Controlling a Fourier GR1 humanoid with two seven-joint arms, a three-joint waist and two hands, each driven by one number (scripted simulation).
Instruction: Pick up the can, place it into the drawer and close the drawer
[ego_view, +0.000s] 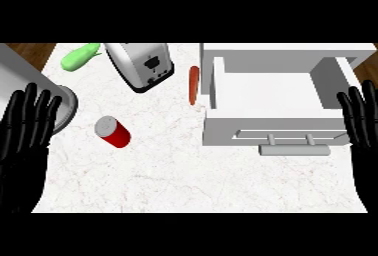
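Fingers straight and spread on left hand (28, 125) and right hand (362, 117), both resting at view edges. Open drawer (269, 95) at right, toaster (140, 65) up top, orange carrot (194, 85) between them, green vegetable (77, 57) top left. Red can (113, 131) standing on counter (199, 180), near left hand. No readable labels.

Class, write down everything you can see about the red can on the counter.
The can is a short cylinder with a red side and a flat grey, metal-looking top. It appears to stand upright on the white marbled counter, in its left half, though the steep view makes it seem to lean toward the lower right. Nothing touches it: the open left hand is to its left, apart from it, and the toaster sits farther back. The open drawer lies well to its right.
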